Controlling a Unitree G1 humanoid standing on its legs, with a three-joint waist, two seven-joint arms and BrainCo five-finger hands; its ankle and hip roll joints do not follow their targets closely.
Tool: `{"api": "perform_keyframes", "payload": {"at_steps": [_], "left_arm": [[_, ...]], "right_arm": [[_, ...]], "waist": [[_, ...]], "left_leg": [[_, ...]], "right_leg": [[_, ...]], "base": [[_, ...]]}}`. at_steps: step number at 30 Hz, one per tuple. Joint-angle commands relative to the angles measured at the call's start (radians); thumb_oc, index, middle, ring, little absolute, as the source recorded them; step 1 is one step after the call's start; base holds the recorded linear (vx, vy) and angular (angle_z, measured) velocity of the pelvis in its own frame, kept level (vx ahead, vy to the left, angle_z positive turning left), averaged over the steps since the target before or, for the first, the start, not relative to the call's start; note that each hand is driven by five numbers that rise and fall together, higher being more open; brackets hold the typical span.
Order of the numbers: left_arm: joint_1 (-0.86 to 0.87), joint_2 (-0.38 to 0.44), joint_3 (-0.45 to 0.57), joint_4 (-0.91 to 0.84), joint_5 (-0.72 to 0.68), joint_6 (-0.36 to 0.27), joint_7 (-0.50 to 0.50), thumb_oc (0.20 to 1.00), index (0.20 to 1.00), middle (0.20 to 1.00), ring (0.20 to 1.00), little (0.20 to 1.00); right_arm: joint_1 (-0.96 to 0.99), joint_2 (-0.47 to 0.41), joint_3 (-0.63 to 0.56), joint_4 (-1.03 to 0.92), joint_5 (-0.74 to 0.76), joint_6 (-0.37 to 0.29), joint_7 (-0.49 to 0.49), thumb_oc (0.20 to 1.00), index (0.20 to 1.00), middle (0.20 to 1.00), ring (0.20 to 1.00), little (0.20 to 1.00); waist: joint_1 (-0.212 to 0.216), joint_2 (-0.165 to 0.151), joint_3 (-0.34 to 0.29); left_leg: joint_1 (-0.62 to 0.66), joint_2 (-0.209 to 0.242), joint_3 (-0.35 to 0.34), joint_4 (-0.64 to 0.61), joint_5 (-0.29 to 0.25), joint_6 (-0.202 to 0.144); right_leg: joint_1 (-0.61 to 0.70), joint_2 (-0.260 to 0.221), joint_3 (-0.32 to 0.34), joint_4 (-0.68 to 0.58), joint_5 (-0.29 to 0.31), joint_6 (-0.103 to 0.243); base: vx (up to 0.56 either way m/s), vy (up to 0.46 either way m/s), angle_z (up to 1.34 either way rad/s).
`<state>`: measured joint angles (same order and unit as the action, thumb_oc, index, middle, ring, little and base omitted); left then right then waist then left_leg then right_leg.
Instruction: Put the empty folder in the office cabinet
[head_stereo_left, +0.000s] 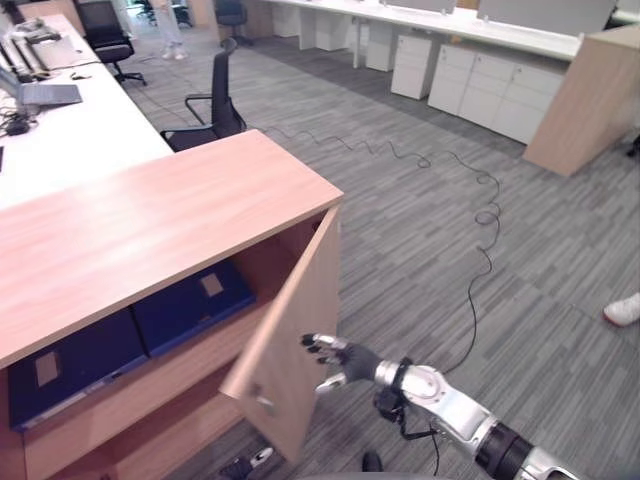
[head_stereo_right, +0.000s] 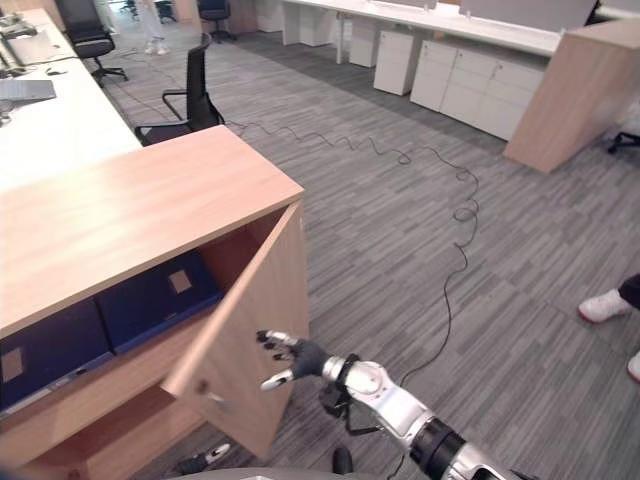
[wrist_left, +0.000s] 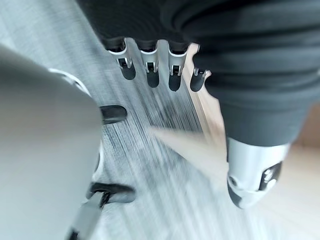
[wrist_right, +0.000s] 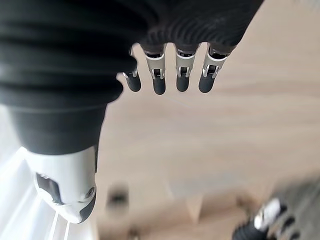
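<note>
**Right robot hand at the open cabinet door**

Two dark blue flat folders (head_stereo_left: 130, 325) lie side by side on the upper shelf inside the low light-wood office cabinet (head_stereo_left: 150, 215). Cabinet's wooden door (head_stereo_left: 295, 345) stands ajar, swung outward. Right robot hand (head_stereo_left: 340, 360), fingers straight and spread, just beside the door's outer face. Left robot hand (wrist_left: 150, 65) over grey carpet floor (head_stereo_left: 450, 250), fingers straight, empty.

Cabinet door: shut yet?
No, the door stands swung open, with blue folders on the shelf and the right hand at its outer face.
</note>
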<state>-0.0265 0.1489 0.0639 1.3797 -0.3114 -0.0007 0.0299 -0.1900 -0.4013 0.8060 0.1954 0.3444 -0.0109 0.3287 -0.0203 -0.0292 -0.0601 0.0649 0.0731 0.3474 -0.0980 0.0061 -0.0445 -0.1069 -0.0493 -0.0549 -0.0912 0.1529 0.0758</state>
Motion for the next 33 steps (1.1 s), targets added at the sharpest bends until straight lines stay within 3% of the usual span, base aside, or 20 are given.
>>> {"api": "perform_keyframes", "payload": {"at_steps": [1, 13, 19, 20, 22, 23, 28, 33], "left_arm": [[-0.043, 0.033, 0.002, 0.049, -0.023, -0.008, 0.008, 1.0, 1.0, 1.0, 1.0, 1.0], [0.019, 0.056, 0.03, 0.047, -0.029, -0.006, -0.016, 1.0, 1.0, 1.0, 1.0, 1.0], [-0.001, 0.051, -0.048, 0.012, -0.006, -0.012, -0.036, 1.0, 1.0, 1.0, 1.0, 1.0], [-0.037, 0.053, -0.105, 0.003, 0.012, -0.028, -0.039, 1.0, 1.0, 1.0, 1.0, 1.0], [-0.052, 0.055, -0.154, -0.01, 0.029, -0.04, -0.045, 1.0, 1.0, 1.0, 1.0, 1.0], [-0.066, 0.058, -0.176, -0.016, 0.03, -0.04, -0.042, 1.0, 1.0, 1.0, 1.0, 1.0], [-0.101, 0.06, -0.292, -0.013, 0.088, -0.048, -0.038, 1.0, 1.0, 1.0, 1.0, 1.0], [-0.107, 0.05, -0.368, -0.054, 0.103, -0.062, -0.048, 1.0, 1.0, 1.0, 1.0, 1.0]], "right_arm": [[-0.087, 0.035, -0.037, -0.023, 0.048, -0.033, 0.011, 1.0, 1.0, 1.0, 1.0, 1.0], [-0.031, 0.043, -0.051, 0.018, 0.023, -0.02, 0.019, 1.0, 1.0, 1.0, 1.0, 1.0], [0.03, 0.039, -0.099, 0.092, 0.003, -0.017, 0.007, 1.0, 1.0, 1.0, 1.0, 1.0], [0.081, 0.032, -0.156, 0.17, -0.046, -0.015, -0.023, 1.0, 1.0, 1.0, 1.0, 1.0], [0.092, 0.042, -0.189, 0.324, -0.12, -0.014, -0.066, 1.0, 1.0, 1.0, 1.0, 1.0], [0.093, 0.063, -0.21, 0.418, -0.134, -0.011, -0.089, 1.0, 1.0, 1.0, 1.0, 1.0], [0.09, 0.141, -0.311, 0.847, -0.191, 0.003, -0.171, 1.0, 1.0, 1.0, 1.0, 1.0], [0.098, 0.164, -0.423, 1.117, -0.233, 0.017, -0.243, 1.0, 1.0, 1.0, 1.0, 1.0]], "waist": [[0.013, -0.027, 0.071], [0.081, -0.031, 0.105], [0.095, -0.008, 0.113], [0.048, 0.005, 0.125], [0.016, 0.012, 0.136], [0.016, 0.007, 0.145], [0.017, -0.006, 0.132], [0.037, 0.002, 0.146]], "left_leg": [[-0.003, -0.063, -0.043, 0.016, -0.063, 0.042], [-0.078, -0.094, -0.178, 0.011, -0.03, 0.046], [-0.093, -0.113, -0.313, 0.02, -0.012, 0.057], [-0.085, -0.119, -0.415, 0.024, -0.005, 0.063], [-0.087, -0.124, -0.488, 0.03, 0.002, 0.062], [-0.101, -0.133, -0.517, 0.045, 0.004, 0.053], [-0.159, -0.155, -0.665, 0.096, 0.008, 0.015], [-0.202, -0.158, -0.733, 0.165, 0.003, -0.013]], "right_leg": [[0.039, -0.033, -0.024, 0.024, -0.111, 0.084], [0.027, -0.086, -0.146, 0.025, -0.102, 0.095], [0.033, -0.124, -0.207, 0.151, -0.173, 0.083], [0.013, -0.077, -0.05, 0.243, -0.216, 0.078], [-0.028, 0.031, 0.194, 0.268, -0.251, 0.059], [-0.026, 0.056, 0.249, 0.251, -0.248, 0.053], [0.027, 0.072, 0.188, 0.173, -0.251, 0.009], [0.083, 0.064, 0.042, 0.111, -0.254, -0.008]], "base": [[-0.07, 0.023, 0.21], [-0.07, 0.04, 0.38], [-0.01, 0.023, 0.62], [0.05, 0.001, 1.56], [0.05, -0.015, 2.22], [0.01, -0.071, 1.72], [0.04, -0.19, 1.65], [-0.04, -0.174, 1.0]]}}
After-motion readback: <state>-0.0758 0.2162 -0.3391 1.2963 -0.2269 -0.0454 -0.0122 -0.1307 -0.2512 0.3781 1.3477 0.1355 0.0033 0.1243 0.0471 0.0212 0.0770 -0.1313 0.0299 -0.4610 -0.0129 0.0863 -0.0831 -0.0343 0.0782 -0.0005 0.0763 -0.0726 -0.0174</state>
